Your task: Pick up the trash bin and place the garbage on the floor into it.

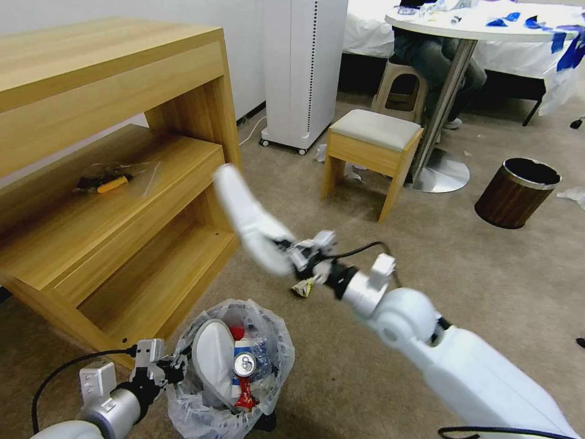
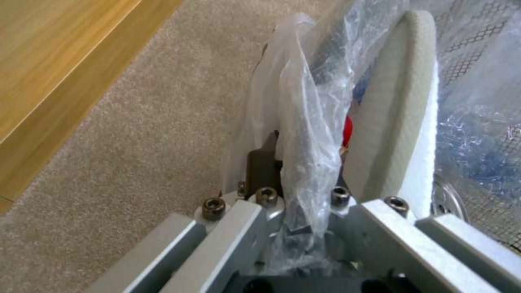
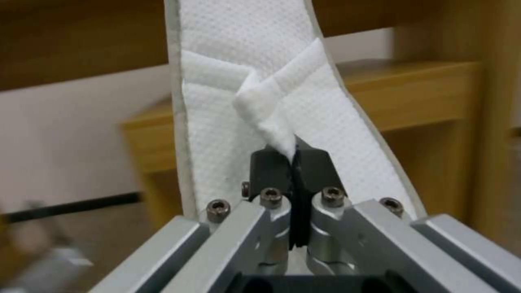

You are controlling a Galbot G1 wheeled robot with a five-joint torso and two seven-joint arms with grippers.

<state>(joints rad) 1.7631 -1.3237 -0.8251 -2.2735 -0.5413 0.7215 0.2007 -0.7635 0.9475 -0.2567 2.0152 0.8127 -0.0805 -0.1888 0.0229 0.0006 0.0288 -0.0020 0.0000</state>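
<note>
— Right pincer (image 1: 297, 256), what did it have?

— It was clenched on a white slipper (image 1: 247, 214), pinching the folded strap between both jaws. I held the slipper in the air, above and beyond the trash bin (image 1: 228, 372), its sole slanting up toward the wooden shelf unit (image 1: 109, 183).

— And your left pincer (image 1: 172, 369)?

— Clamped on the trash bin's near rim, bag and wall together; crinkled plastic was bunched between my jaws in the left wrist view. The bin stood on the beige floor (image 1: 487, 274), just beside the shelf unit's lower corner.

— What lay in the bin?

— Another white slipper (image 1: 213, 360) stood on edge against the side nearest my left pincer. Next to it a can (image 1: 245, 364) pointed its top upward, with red wrappers (image 1: 245, 397) around it.

— Anything on the floor near the bin?

— A small yellow wrapper (image 1: 303, 287) lay on the carpet beyond the bin, under my right wrist. Farther from the bin stood a cushioned stool (image 1: 372, 152), and well off to its right a brown wood-grain bin (image 1: 515, 192) with a scrap of white litter (image 1: 574, 195) beside it.
</note>
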